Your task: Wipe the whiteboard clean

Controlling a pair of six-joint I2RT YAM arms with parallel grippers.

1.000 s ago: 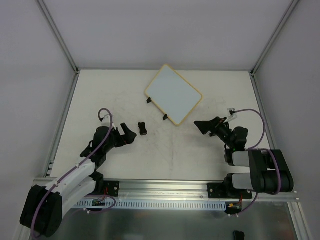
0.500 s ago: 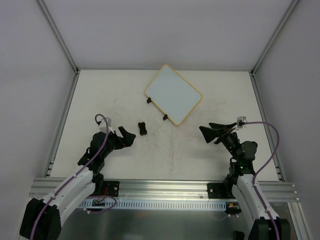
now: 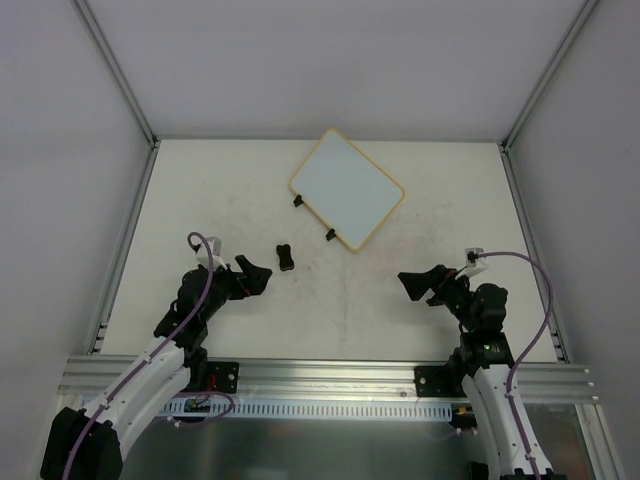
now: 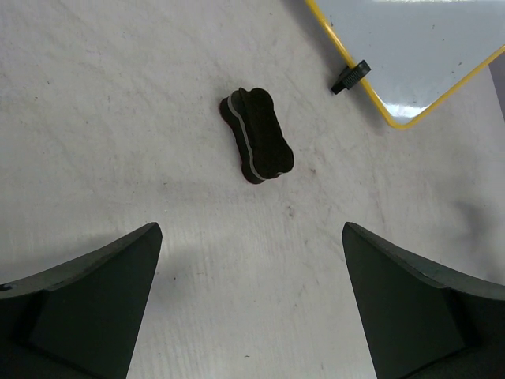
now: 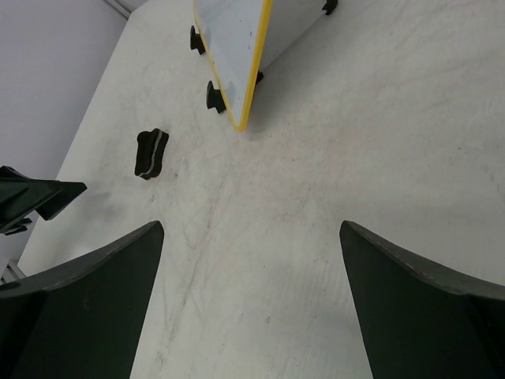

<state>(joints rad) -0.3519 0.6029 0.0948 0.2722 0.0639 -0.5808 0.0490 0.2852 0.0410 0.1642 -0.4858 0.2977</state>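
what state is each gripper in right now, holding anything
Left gripper: open, holding nothing; the eraser lies on the table ahead of its fingers.
Right gripper: open, holding nothing.

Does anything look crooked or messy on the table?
The whiteboard lies turned at a slant, not square with the edges of the table. The table has faint grey scuff marks. The small black eraser lies alone, near the board but apart from it. Nothing looks spilled or broken.
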